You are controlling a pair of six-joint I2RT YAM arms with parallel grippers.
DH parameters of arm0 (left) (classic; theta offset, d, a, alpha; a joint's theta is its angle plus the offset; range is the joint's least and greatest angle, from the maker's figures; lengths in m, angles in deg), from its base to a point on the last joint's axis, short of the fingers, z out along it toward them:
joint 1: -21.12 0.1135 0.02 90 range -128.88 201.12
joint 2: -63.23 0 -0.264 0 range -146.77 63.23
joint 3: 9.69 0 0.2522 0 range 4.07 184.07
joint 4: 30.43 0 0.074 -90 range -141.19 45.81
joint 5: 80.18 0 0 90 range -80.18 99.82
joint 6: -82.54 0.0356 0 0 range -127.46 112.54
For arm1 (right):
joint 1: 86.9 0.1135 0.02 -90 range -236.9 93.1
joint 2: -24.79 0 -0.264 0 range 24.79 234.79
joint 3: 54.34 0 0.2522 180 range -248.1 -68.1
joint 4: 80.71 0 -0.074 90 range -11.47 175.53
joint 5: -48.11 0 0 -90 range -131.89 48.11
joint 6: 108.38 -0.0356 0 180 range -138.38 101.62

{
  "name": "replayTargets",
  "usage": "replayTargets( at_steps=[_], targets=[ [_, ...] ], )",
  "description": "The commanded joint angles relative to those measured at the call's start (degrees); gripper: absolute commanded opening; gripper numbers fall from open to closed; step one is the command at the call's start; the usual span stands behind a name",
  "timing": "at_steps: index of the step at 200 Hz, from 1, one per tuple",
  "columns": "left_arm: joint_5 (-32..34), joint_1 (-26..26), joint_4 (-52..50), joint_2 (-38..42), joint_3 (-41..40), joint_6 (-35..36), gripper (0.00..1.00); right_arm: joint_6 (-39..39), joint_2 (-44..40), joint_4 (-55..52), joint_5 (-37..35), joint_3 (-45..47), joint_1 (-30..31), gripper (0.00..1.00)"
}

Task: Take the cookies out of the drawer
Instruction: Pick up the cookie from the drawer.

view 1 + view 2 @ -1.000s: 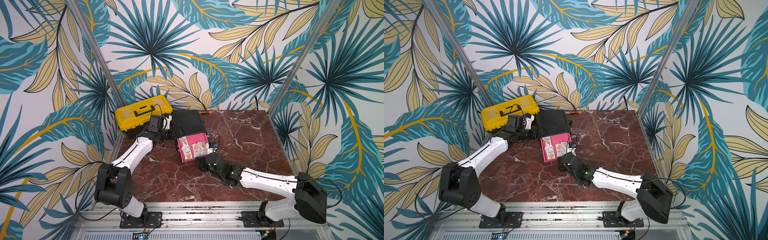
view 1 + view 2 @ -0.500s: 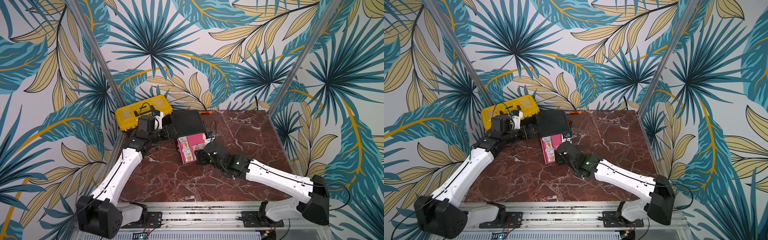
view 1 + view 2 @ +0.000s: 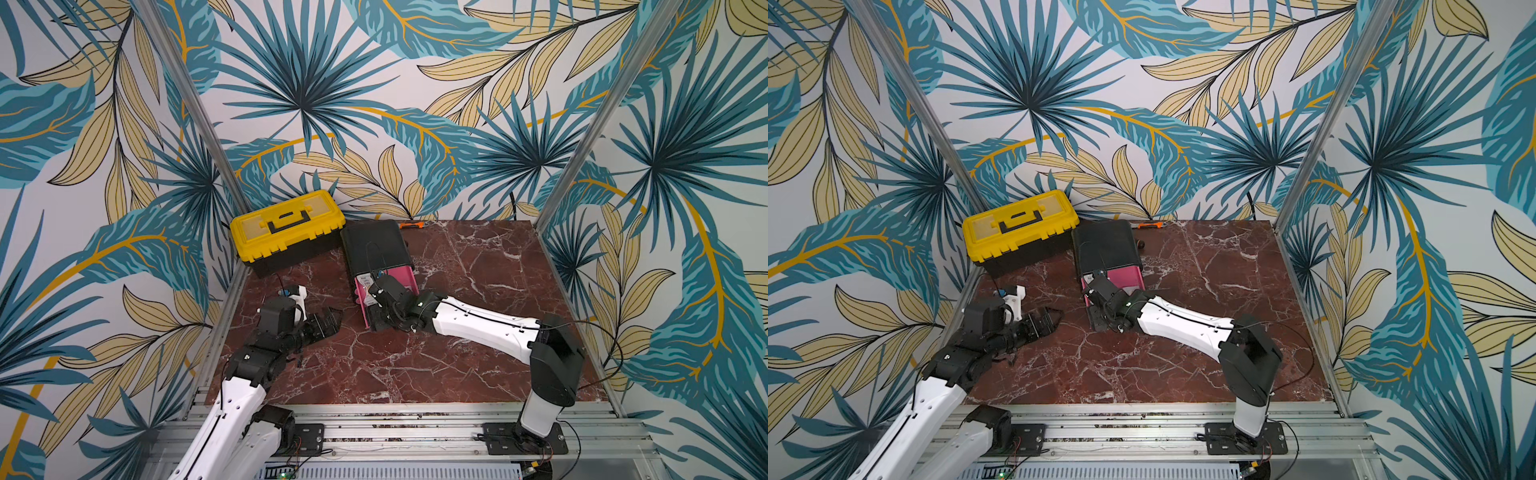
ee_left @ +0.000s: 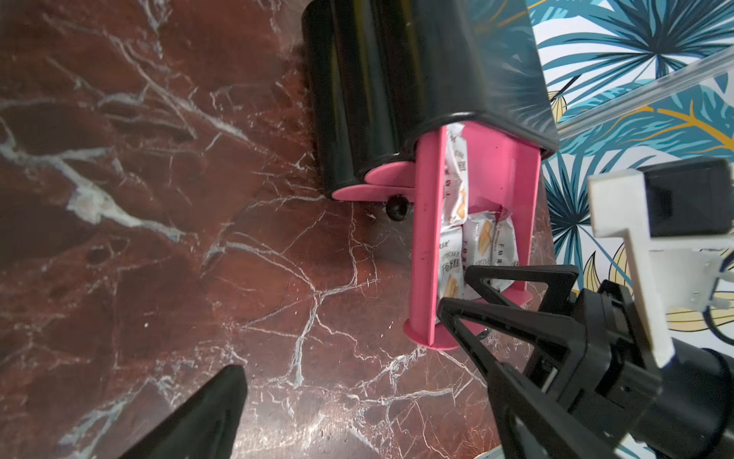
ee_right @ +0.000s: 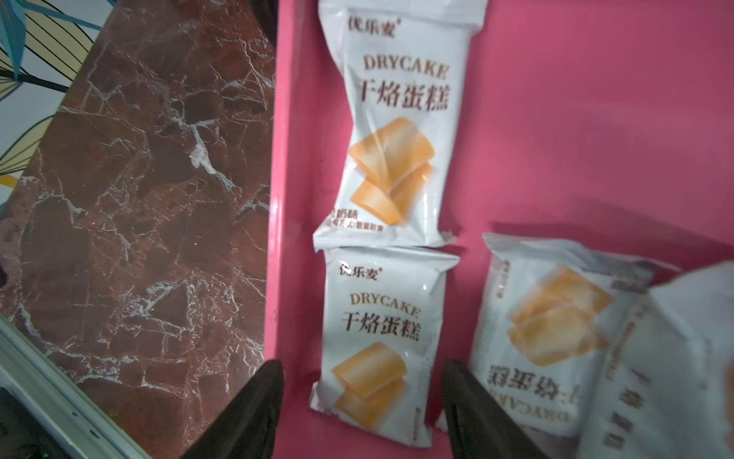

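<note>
**Hovering over the drawer — right gripper spread wide**

Red marble table (image 3: 457,353) fills the floor of the cell, and at its back left sits the yellow toolbox (image 3: 286,232), lid down. Just beside it is the black cabinet (image 3: 376,245), with the pink drawer (image 3: 406,277) pulled out toward the front. Now the right gripper (image 5: 359,373) is in over the drawer, jaws apart on either side of one white packet, not closed on it. The left gripper (image 3: 328,320) hangs low over the table to the left of the drawer, not touching it, jaws apart with nothing between them. And the cookies (image 5: 393,139) — four white packets show in the right wrist view, all lying on the drawer floor. Two sit end to end along one wall, and two more overlap beside them, the last one blurred.
</note>
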Motion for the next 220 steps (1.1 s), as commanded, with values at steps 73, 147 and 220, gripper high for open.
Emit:
replayTargets(
  at_steps=[73, 147, 220],
  targets=[
    [-0.65, 0.22, -1.50, 3.12, -0.33, -3.09, 1.00, -0.39, 4.93, -2.79, -6.39, -3.22, 0.03, 0.60],
    [-1.61, 0.00, -6.93, 3.03, 7.21, -2.44, 1.00, 0.98, 1.34, -1.21, -6.77, -3.61, 0.12, 0.40],
    [-0.60, -3.92, -5.83, -1.31, 15.38, -5.34, 1.00, 1.38, -8.43, -5.71, -7.30, -3.63, 0.11, 0.37]
  ],
)
